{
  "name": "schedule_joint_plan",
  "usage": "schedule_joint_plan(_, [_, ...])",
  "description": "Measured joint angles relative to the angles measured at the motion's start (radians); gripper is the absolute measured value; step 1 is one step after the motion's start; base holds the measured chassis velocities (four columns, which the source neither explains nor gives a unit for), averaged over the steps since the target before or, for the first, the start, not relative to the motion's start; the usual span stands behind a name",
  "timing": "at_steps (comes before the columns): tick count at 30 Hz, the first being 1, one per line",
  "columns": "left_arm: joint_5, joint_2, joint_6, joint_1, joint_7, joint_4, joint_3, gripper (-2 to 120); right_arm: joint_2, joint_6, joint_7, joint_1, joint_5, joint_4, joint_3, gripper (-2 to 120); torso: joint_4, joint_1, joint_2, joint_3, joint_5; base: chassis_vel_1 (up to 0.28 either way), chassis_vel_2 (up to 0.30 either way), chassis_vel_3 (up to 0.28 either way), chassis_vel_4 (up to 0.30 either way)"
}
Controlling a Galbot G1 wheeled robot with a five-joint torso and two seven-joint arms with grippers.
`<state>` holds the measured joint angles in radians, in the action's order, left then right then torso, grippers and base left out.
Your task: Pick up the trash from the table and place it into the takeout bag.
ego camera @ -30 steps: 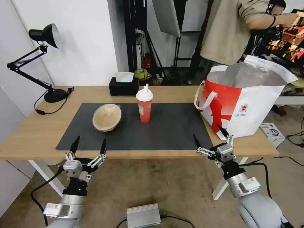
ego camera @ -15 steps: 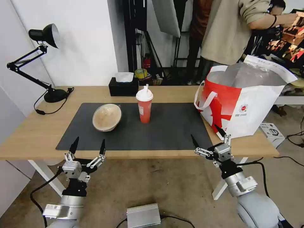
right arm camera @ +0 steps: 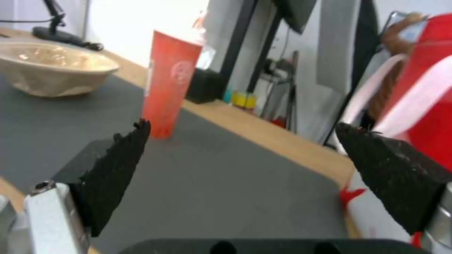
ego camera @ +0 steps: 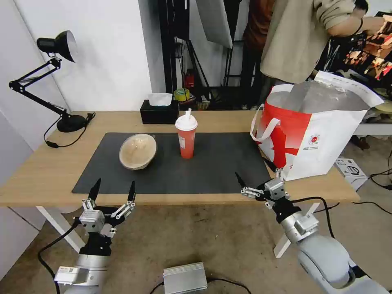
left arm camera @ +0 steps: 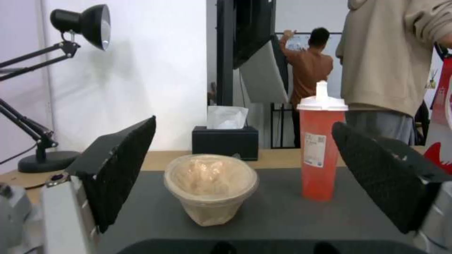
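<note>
On the dark mat, the beige bowl (ego camera: pixel 138 151) and red cup (ego camera: pixel 186 136) stand apart, a black tissue box (ego camera: pixel 159 111) behind them. Both the left gripper (ego camera: pixel 113 190) and right gripper (ego camera: pixel 252 171) hover spread and empty at the table (ego camera: pixel 49 171) edge, the right just beside the takeout bag (ego camera: pixel 322 139).

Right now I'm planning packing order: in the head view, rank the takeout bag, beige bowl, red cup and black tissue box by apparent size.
1. White-and-red foil-lined takeout bag, largest by far.
2. Beige bowl.
3. Red drink cup with white lid and black tissue box: look alike; the box sits farther back, so unranked.
</note>
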<state>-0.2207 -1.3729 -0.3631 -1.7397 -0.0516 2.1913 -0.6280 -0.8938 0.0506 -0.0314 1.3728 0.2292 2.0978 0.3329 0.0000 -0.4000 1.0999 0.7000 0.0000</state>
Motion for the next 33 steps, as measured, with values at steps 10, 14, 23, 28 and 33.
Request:
schedule_joint_plan(10, [0.016,-0.015,0.0,-0.012,-0.001,0.011,-0.001,100,0.01,-0.06,0.009,-0.116,0.044,-0.042,-0.118,100,0.0,0.0,0.0,0.0,0.0,0.0,0.0,0.0,0.0])
schedule_joint_plan(14, [0.025,-0.024,-0.001,-0.021,-0.001,0.017,-0.001,100,0.006,-0.078,0.009,-0.167,0.057,-0.062,-0.159,100,0.0,0.0,0.0,0.0,0.0,0.0,0.0,0.0,0.0])
schedule_joint_plan(23, [0.039,-0.036,-0.005,-0.034,-0.003,0.028,-0.001,100,-0.004,-0.095,0.002,-0.315,0.091,-0.126,-0.255,100,0.0,0.0,0.0,0.0,0.0,0.0,0.0,0.0,0.0])
schedule_joint_plan(28, [0.032,-0.029,-0.005,-0.032,-0.003,0.029,-0.008,100,-0.03,-0.109,-0.014,-0.433,0.12,-0.192,-0.343,100,0.0,0.0,0.0,0.0,0.0,0.0,0.0,0.0,0.0])
schedule_joint_plan(33, [0.029,-0.028,-0.005,-0.025,-0.003,0.023,-0.007,100,-0.061,-0.116,-0.02,-0.491,0.14,-0.245,-0.399,100,0.0,0.0,0.0,0.0,-0.0001,0.0,0.0,0.0,0.0])
